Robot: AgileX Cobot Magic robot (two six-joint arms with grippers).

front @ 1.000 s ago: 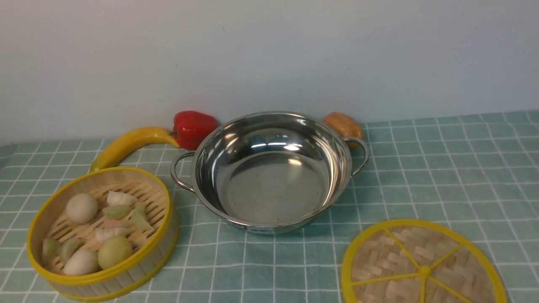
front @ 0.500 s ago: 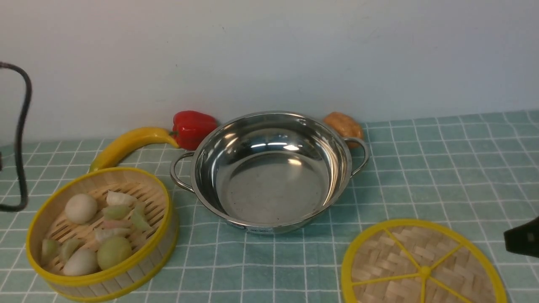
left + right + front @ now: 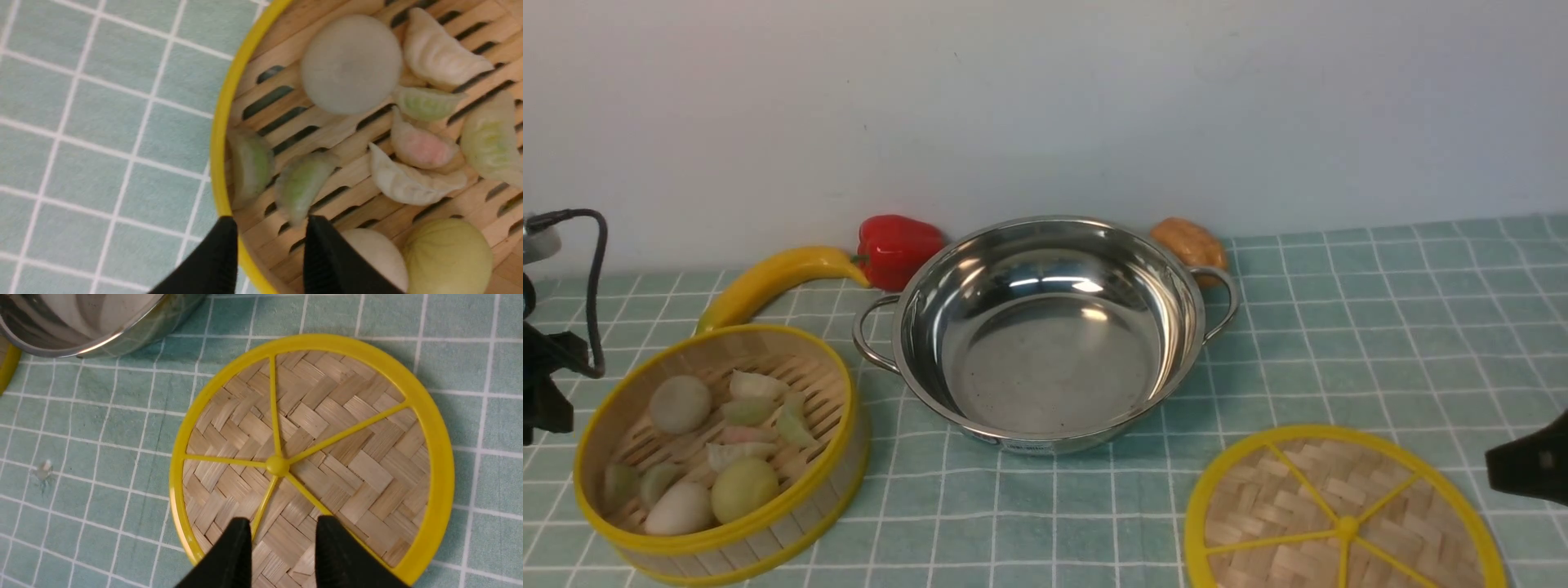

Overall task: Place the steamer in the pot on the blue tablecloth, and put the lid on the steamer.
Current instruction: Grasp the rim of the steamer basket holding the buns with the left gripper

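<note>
Left gripper (image 3: 270, 222), jaws spread, hovers above the steamer (image 3: 217, 134) rim; right gripper (image 3: 282, 522), jaws apart, hovers over the lid (image 3: 367, 469).

You've got three buns (image 3: 351, 63) and seven dumplings (image 3: 412, 185) — plus one each of steamer (image 3: 727, 541), pot (image 3: 1045, 359), lid (image 3: 1307, 506), red pepper (image 3: 897, 247), banana (image 3: 768, 282) and potato (image 3: 1188, 241).

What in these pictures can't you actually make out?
- Front view: flat woven-bamboo lid with yellow rim, near side cut off by bottom edge.
- Front view: brown lumpy item, partly hidden behind the shiny steel pot.
- Left wrist view: how far the left gripper is above the yellow rim of the round bamboo steamer; depth unreadable.
</note>
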